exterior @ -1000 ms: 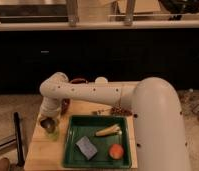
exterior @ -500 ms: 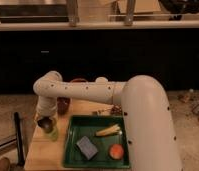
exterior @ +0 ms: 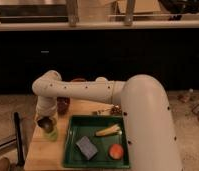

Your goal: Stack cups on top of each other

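Note:
A pale lime-green cup (exterior: 51, 134) stands on the wooden table (exterior: 43, 156), left of the green tray (exterior: 69, 146). A dark brown-grey cup (exterior: 44, 123) with a greyish inside is right at the green cup's top, slightly to its left. I cannot tell whether it rests in the green cup or hangs just over it. My gripper (exterior: 45, 119) reaches down from the white arm (exterior: 88, 90) onto the dark cup and is partly merged with it.
The tray holds a grey block (exterior: 87, 147), a yellow piece (exterior: 107, 131) and an orange-red round thing (exterior: 116, 151). A dark reddish bowl (exterior: 63, 105) stands behind the gripper. Small items (exterior: 113, 110) lie behind the tray. A black bar (exterior: 18, 137) stands at the table's left edge.
The arm's elbow swung left and then a little back. The gripper stayed over the lime-green cup with the dark cup at its tip, shifting only slightly sideways.

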`<state>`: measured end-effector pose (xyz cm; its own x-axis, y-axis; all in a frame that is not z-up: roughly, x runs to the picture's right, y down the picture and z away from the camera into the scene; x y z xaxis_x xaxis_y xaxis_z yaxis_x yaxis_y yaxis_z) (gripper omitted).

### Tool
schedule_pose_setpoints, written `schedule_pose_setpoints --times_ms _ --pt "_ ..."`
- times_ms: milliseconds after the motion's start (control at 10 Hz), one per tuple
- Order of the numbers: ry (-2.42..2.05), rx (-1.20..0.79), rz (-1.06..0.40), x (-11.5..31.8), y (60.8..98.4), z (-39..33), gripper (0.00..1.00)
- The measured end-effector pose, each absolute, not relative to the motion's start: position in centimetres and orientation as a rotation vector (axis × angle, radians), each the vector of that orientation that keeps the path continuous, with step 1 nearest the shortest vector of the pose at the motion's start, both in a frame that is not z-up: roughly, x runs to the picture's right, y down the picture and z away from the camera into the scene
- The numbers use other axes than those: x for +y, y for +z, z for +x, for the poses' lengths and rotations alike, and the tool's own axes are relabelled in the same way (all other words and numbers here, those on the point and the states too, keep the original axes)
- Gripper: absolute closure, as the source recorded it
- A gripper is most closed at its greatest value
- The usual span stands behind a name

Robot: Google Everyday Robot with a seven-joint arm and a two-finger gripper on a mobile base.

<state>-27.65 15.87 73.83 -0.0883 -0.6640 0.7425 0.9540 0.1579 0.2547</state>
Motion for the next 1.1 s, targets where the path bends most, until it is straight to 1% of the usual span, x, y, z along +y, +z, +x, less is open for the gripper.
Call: schedule_pose_setpoints --times_ms 800,900,1000,1100 --pt "-1.411 -0.919 -0.444 17.2 73.6 -27.3 1.00" --pt "-1.414 -0.919 -0.451 17.4 73.6 -27.3 0.98" --pt "-1.412 -0.918 -0.459 17.6 73.8 -27.2 0.92" --pt "-1.410 -0.918 -0.464 17.7 73.9 -27.0 0.82"
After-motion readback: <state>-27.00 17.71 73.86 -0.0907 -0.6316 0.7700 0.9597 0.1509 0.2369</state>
